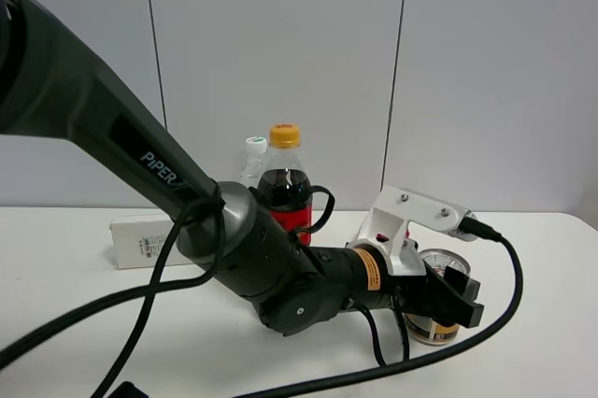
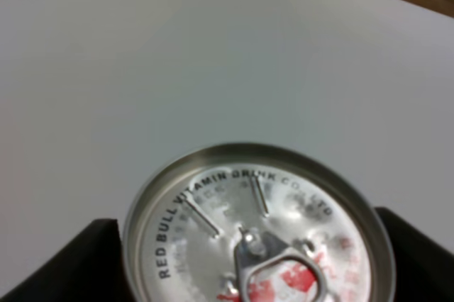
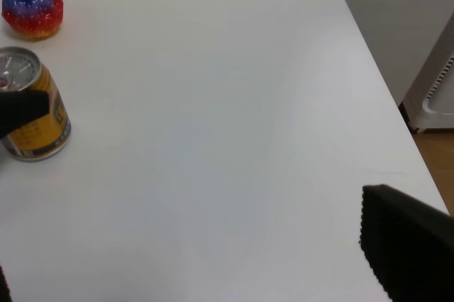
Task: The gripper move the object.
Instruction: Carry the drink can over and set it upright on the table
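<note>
My left gripper [image 1: 448, 305] is closed on the Red Bull can [image 1: 430, 330]. There's one jaw each side, across the upper body just under the rim, and both look to be in contact w/ the wall. Can stands upright on the white table [image 1: 561, 258], to the right of the cola bottle [image 1: 283, 194] and nearer the camera than it, well apart from it. My right gripper [image 3: 186, 249] is spread wide w/ nothing between the jaws.

Handling, my guess: the pull tab [image 2: 280, 273] lies flat and the lid looks unopened, so it's prob. full. That means some heft for its size, and the liquid will slosh if I jerk it. The thin metal wall is stiff while sealed but dents w/ too much squeeze. The painted skin is slick, so the hold is friction only. Best grip is where I am, on opposite sides of the round body below the rim, since the lip helps vs. slipping. Keep it upright, lift straight, move slow.
</note>
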Robot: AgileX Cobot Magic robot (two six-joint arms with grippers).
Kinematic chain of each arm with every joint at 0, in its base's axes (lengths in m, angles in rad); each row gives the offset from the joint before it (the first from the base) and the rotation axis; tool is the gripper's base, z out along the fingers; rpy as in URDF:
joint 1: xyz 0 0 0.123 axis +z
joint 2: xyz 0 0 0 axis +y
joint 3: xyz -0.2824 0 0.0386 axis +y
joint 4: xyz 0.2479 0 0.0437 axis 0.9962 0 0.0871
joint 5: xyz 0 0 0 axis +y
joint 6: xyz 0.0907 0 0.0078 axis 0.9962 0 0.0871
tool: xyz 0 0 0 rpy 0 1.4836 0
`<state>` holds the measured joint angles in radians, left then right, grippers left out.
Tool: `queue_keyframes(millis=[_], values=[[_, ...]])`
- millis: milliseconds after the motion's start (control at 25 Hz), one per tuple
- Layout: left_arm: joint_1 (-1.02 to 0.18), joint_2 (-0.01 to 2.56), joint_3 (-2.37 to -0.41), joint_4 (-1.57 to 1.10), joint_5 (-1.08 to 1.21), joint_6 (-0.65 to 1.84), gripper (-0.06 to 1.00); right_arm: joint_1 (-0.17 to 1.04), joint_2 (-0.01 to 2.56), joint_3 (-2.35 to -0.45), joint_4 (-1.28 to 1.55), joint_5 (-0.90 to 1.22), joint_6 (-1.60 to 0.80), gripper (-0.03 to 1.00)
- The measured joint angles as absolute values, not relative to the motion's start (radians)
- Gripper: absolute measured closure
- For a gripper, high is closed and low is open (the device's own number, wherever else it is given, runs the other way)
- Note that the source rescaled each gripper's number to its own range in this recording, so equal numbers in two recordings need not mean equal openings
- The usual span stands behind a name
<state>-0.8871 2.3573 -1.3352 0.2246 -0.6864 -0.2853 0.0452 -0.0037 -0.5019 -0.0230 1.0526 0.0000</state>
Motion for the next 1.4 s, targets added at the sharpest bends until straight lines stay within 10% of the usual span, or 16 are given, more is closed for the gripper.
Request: queue_keyframes(millis=[880,1400], values=[[-0.976,1.999,-1.335,0.361,-0.532,-0.376,0.92,0.045,-0.004,-0.502,-0.023,1.053,0.0,-0.03],[-0.817,1.705,-1.334,0.361,-0.301,-0.271,0.92,0.045,-0.004,-0.502,-0.023,1.053,0.0,-0.03]])
